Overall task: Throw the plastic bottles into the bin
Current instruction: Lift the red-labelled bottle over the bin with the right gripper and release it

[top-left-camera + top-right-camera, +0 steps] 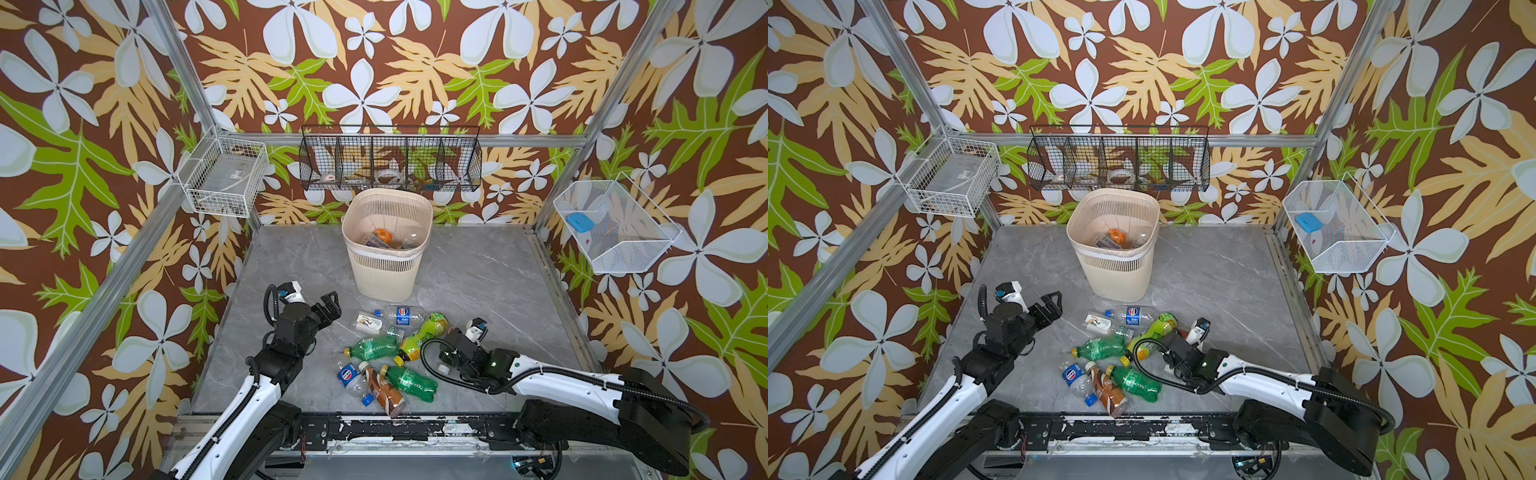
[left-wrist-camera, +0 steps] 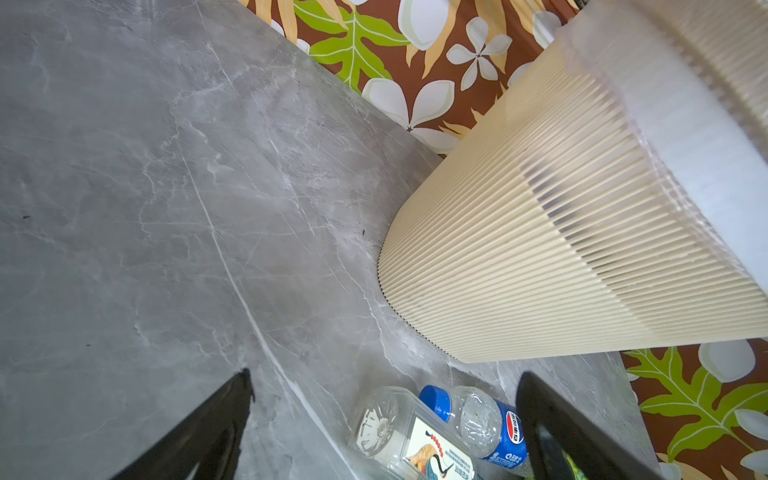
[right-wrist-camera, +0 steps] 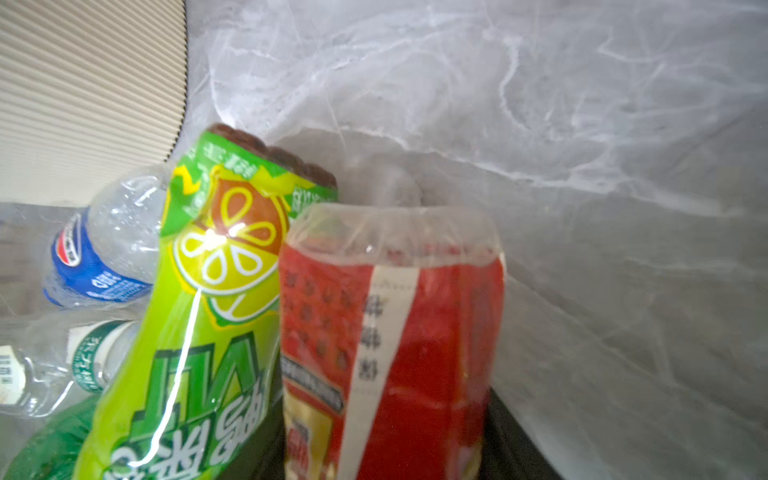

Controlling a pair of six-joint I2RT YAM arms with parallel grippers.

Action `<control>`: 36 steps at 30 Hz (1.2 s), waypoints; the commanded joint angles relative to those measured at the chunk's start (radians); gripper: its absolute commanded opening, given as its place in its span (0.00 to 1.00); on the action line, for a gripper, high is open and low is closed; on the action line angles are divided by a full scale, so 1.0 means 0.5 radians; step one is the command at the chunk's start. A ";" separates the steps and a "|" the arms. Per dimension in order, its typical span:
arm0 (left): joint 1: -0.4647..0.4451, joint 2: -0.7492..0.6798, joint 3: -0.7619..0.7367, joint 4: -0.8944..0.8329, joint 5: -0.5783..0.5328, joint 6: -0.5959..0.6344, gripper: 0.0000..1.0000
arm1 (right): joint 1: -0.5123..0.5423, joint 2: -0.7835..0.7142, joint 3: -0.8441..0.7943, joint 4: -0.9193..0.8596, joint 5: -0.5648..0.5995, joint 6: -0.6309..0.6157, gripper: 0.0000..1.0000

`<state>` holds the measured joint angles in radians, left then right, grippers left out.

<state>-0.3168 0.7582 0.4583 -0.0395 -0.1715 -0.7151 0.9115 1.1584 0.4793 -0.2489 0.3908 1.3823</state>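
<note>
The grey table [image 1: 498, 291] fills the lower middle of both top views. The beige bin [image 1: 386, 266] stands toward its back, centre frame, with a few bottles [image 1: 382, 239] inside. In front of it, lower centre, lies a loose pile of bottles [image 1: 372, 348]. The left gripper [image 1: 332, 306] hangs wide open left of the pile, holding nothing. The right gripper [image 1: 453, 334], at the pile's right edge, has its jaws part open around a red-labelled bottle [image 3: 390, 332]
</note>
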 commanded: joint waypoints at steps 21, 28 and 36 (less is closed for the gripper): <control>0.004 -0.112 -0.042 -0.091 -0.014 -0.088 1.00 | -0.356 -0.015 1.312 0.351 0.310 -1.844 0.54; 0.004 -0.210 -0.079 -0.147 -0.029 -0.131 1.00 | -0.398 0.742 2.238 0.448 -0.078 -2.230 0.54; 0.003 -0.272 -0.091 -0.177 -0.048 -0.130 1.00 | -0.614 1.249 2.676 0.324 -0.346 -2.177 0.53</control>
<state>-0.3168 0.6243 0.4126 -0.1242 -0.1818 -0.7792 0.6228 1.7565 1.7874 -0.0750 0.2813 0.3077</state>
